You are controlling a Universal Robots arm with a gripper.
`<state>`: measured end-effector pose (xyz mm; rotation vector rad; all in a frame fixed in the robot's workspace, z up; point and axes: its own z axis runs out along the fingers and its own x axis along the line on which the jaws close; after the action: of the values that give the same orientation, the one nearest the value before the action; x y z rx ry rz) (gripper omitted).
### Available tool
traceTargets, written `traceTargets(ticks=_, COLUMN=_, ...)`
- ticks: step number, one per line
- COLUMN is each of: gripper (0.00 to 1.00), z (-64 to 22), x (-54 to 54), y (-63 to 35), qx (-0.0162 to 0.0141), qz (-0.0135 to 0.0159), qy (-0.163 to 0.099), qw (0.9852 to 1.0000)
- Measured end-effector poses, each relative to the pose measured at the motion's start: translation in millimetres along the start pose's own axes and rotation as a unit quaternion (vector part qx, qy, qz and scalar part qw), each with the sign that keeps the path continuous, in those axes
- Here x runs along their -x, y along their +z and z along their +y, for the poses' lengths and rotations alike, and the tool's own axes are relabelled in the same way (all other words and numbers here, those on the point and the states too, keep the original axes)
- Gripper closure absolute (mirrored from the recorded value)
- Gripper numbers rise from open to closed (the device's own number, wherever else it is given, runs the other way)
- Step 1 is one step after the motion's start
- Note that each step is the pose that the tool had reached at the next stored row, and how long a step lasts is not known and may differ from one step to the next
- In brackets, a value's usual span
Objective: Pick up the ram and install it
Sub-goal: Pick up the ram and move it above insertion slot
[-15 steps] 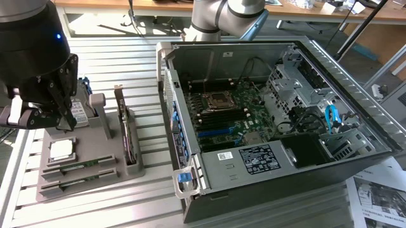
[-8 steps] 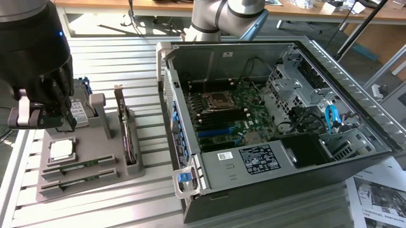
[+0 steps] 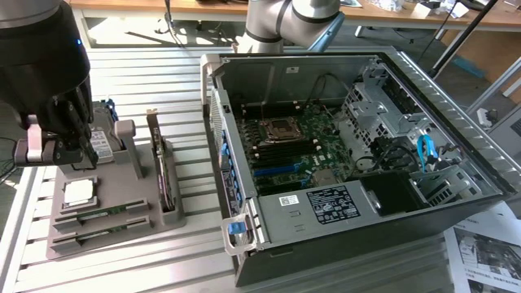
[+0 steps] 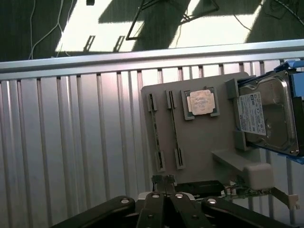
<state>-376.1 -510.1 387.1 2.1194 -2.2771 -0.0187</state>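
Observation:
Two green ram sticks [image 3: 104,214] [image 3: 99,234] stand on edge in the slots of a grey holder [image 3: 114,198] at the exterior view's left. In the wrist view they are two thin parallel strips [image 4: 153,130] [image 4: 174,130] on the holder [image 4: 204,137]. My gripper [image 3: 61,152] hangs above the holder's far left side, apart from the sticks. Its black fingers [image 4: 154,204] meet tip to tip with nothing between them, so my gripper [image 4: 164,183] is shut and empty.
The holder also carries a silver processor chip [image 3: 79,191] [image 4: 201,102], a hard drive [image 4: 266,116] and an upright dark expansion card [image 3: 163,177]. An open computer case [image 3: 456,116] with its motherboard [image 3: 297,149] lies at the exterior view's right. Everything rests on a slatted metal table [image 3: 163,73].

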Motion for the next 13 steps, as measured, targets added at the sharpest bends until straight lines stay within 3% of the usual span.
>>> traceTargets(ticks=1, gripper=0.89, z=0.0, x=0.0, y=0.0, qx=0.0000, qz=0.0000, qy=0.000, qw=1.0000)
traceTargets(ticks=3, gripper=0.76, z=0.0, x=0.0, y=0.0, qx=0.0000, qz=0.0000, qy=0.000, qw=1.0000)
traceTargets(ticks=5, gripper=0.76, z=0.0, x=0.0, y=0.0, qx=0.0000, qz=0.0000, qy=0.000, qw=1.0000)
traceTargets(ticks=6, gripper=0.70, z=0.0, x=0.0, y=0.0, qx=0.0000, qz=0.0000, qy=0.000, qw=1.0000)
traceTargets(ticks=13, gripper=0.70, z=-0.1, x=0.0, y=2.2, qx=0.0000, qz=0.0000, qy=0.000, qw=1.0000)
